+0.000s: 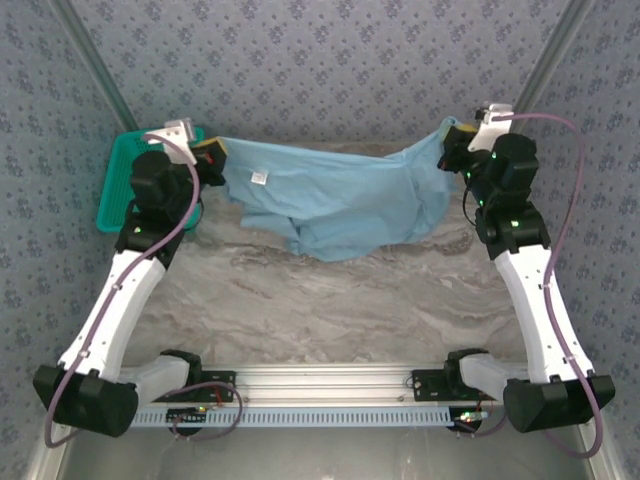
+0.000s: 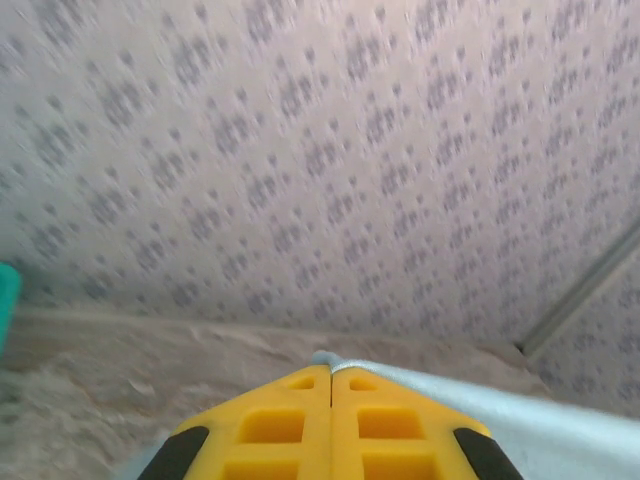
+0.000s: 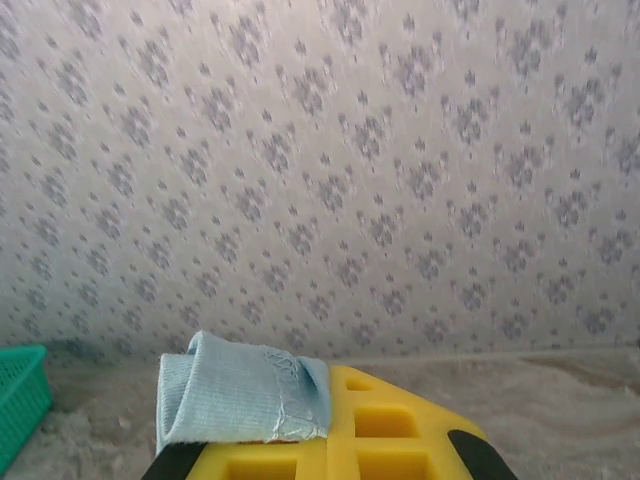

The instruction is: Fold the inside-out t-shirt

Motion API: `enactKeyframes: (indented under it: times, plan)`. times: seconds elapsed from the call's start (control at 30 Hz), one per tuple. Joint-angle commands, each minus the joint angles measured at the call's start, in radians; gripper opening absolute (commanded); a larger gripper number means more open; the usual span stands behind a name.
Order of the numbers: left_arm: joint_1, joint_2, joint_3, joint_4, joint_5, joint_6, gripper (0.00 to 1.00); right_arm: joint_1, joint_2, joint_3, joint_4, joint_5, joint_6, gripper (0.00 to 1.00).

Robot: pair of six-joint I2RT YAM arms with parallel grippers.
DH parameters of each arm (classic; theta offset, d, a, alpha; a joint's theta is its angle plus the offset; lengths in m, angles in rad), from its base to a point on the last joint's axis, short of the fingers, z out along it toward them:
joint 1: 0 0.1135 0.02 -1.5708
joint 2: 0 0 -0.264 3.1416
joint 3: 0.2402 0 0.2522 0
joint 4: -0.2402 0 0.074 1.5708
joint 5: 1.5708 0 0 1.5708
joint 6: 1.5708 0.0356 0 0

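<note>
The light blue inside-out t-shirt [image 1: 335, 200] hangs stretched between both arms above the far part of the table, its lower edge sagging onto the marble top. My left gripper [image 1: 213, 152] is shut on its left top corner, and a thin blue edge of the t-shirt [image 2: 480, 400] runs off to the right of the left gripper [image 2: 331, 372], whose yellow fingers press together. My right gripper [image 1: 455, 138] is shut on the right top corner; a folded hem of the t-shirt [image 3: 240, 395] sticks out over the yellow fingers [image 3: 390, 430].
A teal mesh basket [image 1: 118, 185] stands at the far left beside the left arm, and its basket corner [image 3: 20, 395] appears at the left of the right wrist view. Patterned walls close in the table [image 1: 330, 300] behind and at the sides.
</note>
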Motion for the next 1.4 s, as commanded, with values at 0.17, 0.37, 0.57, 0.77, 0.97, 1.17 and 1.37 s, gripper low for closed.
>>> enactKeyframes:
  times: [0.17,0.37,0.57,0.77,0.97,1.17,1.37]
  plan:
    - [0.007,-0.087,0.052,-0.069,-0.058,0.079,0.00,-0.007,-0.019,0.110,-0.021,-0.058,0.016,0.00]
    - [0.008,-0.136,0.093,-0.087,0.003,0.049,0.00,0.007,-0.057,0.191,-0.045,-0.115,0.030,0.00]
    - [0.005,-0.231,0.148,-0.136,-0.008,0.047,0.00,0.052,-0.105,0.260,-0.131,-0.085,-0.009,0.00]
    - [-0.004,-0.213,0.258,-0.259,0.099,0.041,0.00,0.061,-0.113,0.343,-0.200,-0.015,-0.050,0.00]
    - [-0.055,-0.113,0.271,-0.358,0.242,-0.001,0.00,0.049,0.097,0.544,-0.205,0.077,-0.150,0.00]
    - [-0.076,-0.023,0.115,-0.375,0.295,-0.094,0.00,0.110,0.633,0.980,-0.205,-0.015,-0.112,0.00]
    - [-0.066,0.049,-0.093,-0.336,0.213,-0.131,0.00,0.224,1.249,1.511,-0.397,-0.105,-0.068,0.10]
